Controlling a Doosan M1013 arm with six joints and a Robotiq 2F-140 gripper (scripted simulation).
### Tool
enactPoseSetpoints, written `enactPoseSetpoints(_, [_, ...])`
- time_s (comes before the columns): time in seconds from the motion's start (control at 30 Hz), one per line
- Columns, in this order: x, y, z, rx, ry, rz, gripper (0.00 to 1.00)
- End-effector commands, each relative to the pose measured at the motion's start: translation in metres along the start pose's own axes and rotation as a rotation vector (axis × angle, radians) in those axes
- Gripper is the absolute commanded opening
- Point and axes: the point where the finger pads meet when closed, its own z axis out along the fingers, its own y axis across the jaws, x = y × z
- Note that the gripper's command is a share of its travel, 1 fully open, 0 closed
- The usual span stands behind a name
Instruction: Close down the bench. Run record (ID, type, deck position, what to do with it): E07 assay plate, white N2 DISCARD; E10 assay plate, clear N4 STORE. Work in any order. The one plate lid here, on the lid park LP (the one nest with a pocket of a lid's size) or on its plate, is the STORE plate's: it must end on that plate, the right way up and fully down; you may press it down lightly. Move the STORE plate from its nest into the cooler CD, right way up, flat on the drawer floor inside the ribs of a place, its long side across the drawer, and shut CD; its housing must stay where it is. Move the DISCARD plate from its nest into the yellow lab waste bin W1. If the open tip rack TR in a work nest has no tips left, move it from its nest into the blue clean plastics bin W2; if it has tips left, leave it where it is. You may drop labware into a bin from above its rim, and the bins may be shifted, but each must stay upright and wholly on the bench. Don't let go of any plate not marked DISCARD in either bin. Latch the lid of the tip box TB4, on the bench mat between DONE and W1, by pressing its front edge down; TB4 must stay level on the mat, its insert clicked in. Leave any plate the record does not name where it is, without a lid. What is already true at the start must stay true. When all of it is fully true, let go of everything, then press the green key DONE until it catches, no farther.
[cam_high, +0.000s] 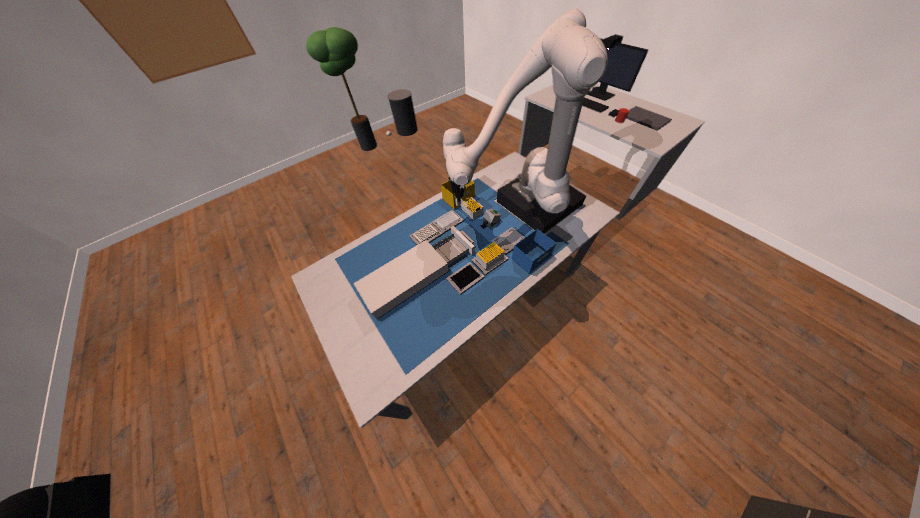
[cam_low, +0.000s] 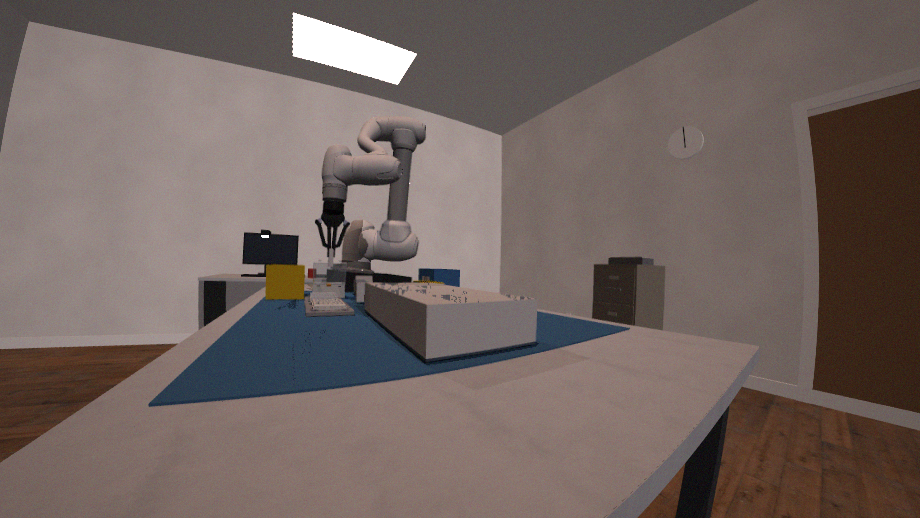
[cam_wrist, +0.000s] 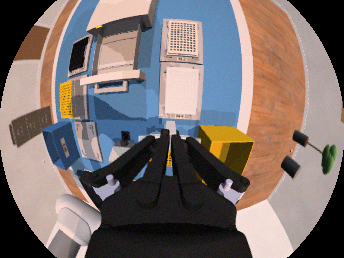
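Hand (cam_wrist: 170, 136) closed, beside yellow bin (cam_wrist: 227, 145) rim.

The black gripper (cam_wrist: 170, 136) is hanging closed from a white arm (cam_high: 508, 96) over a blue mat (cam_wrist: 220, 44) on a pale grey bench (cam_low: 450, 437). Just right of the fingertips in the wrist view a yellow bin (cam_wrist: 227, 145) is showing; directly ahead a plain white plate (cam_wrist: 180, 92) is sitting, and beyond it a white plate (cam_wrist: 182, 40) dotted with a fine dark grid (its wells too small to tell apart). Far left, a blue bin (cam_wrist: 60, 145) and a yellow, dotted rack (cam_wrist: 66, 99) are showing. The floor (cam_high: 193, 386) is showing brown wood planks.
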Motion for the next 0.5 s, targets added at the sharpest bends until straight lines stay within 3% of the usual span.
enactPoseSetpoints(0.0, [-0.005, 0.0, -0.001, 0.0, 0.0, 0.0, 0.0])
enactPoseSetpoints(0.47, [-0.021, 0.0, -0.003, 0.0, 0.0, 0.0, 0.0])
